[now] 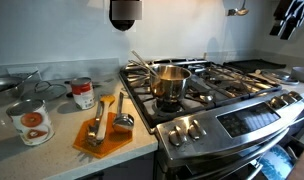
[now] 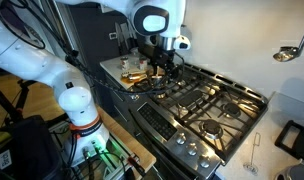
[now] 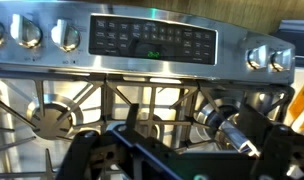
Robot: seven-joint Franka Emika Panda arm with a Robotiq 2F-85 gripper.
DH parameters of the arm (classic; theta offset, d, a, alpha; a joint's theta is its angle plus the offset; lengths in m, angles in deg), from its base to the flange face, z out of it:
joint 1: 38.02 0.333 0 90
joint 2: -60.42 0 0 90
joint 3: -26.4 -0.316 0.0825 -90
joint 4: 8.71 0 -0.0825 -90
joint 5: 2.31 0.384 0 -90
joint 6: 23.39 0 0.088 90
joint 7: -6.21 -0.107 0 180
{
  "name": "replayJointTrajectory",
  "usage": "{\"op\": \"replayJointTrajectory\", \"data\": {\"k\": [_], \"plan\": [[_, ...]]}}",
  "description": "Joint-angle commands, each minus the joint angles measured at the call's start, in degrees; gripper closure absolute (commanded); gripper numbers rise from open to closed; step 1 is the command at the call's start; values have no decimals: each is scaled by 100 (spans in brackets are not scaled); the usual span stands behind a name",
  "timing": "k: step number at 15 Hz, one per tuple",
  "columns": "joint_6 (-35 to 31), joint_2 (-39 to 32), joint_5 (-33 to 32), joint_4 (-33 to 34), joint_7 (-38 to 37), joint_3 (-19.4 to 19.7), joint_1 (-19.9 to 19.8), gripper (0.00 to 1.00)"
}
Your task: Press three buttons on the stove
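Observation:
The stove [image 1: 232,100] is a wide stainless-steel gas range with black grates, silver front knobs [image 1: 187,128] and a dark control panel [image 1: 252,118]; it also shows in an exterior view [image 2: 192,105]. In the wrist view the control panel [image 3: 152,40] lies at the top between knobs [image 3: 64,35], with grates below it. My gripper [image 2: 157,58] hangs above the stove's end near the pot, well above the panel and touching nothing. Its dark fingers [image 3: 182,160] stand wide apart at the bottom of the wrist view, open and empty. Its body shows at the top of an exterior view [image 1: 124,12], with the fingers below.
A steel pot [image 1: 170,82] with a long handle stands on a burner. On the counter lie an orange cutting board [image 1: 102,135] with utensils, two cans [image 1: 30,122] [image 1: 83,93] and a pan [image 1: 32,82]. A ladle [image 2: 287,52] hangs on the wall.

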Motion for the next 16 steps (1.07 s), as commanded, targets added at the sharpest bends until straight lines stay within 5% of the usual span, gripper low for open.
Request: {"op": "replayJointTrajectory", "data": {"k": [1,12,13,16], "plan": [[-626,-251,-417,-501,-497,-53,-417,0],[-2310,-1892,-488,-973,-1387,-86,-635,0],[-2032,-1459,-506,-1017,-1288,-100,-671,0],[-2088,-1608,-510,-977,-1293,-123,-665,0]]}}
